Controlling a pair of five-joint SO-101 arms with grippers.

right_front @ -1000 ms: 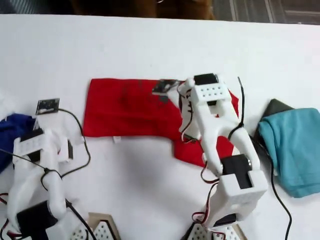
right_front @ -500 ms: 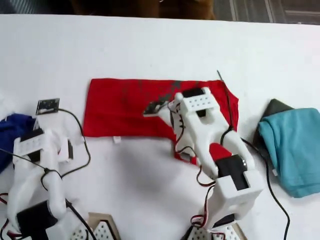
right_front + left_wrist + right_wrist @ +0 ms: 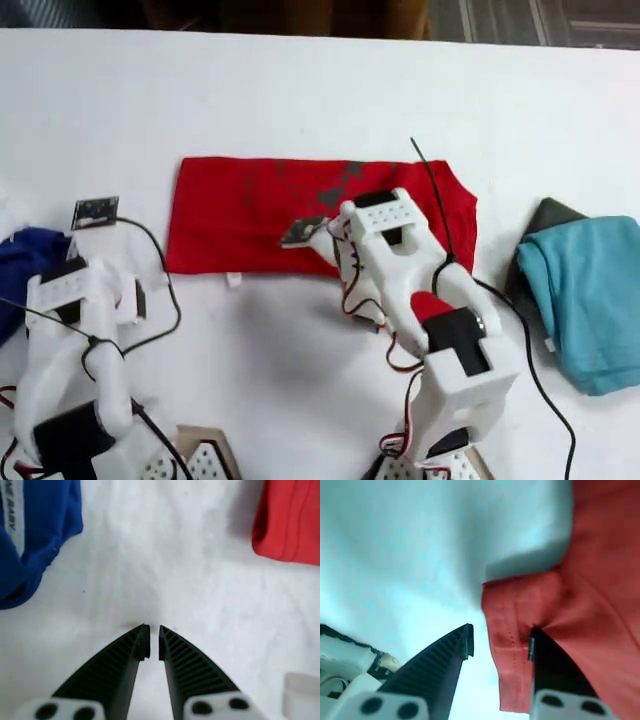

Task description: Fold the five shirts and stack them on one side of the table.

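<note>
A red shirt (image 3: pixel 240 215) lies spread flat across the middle of the white table (image 3: pixel 300 90). My right arm (image 3: pixel 385 235) hangs over its near edge. In the right wrist view my right gripper (image 3: pixel 499 647) is open, with the red shirt's (image 3: pixel 590 580) hemmed edge between its fingers and one fingertip (image 3: pixel 536 647) pressing on the cloth. My left arm (image 3: pixel 70 300) stands at the near left beside a crumpled blue shirt (image 3: pixel 20 260). My left gripper (image 3: pixel 154 641) is shut on nothing above bare table, between the blue shirt (image 3: pixel 35 530) and the red shirt's (image 3: pixel 287 525) end.
A folded teal shirt (image 3: pixel 590 290) lies at the right edge on top of a dark folded one (image 3: pixel 550 215). Black cables trail from both arms over the table. The far strip of the table is bare white cloth.
My right arm has drawn back from the red shirt's far edge to its near edge and shifted left. Less of the shirt's near-right flap shows. The left arm has kept still.
</note>
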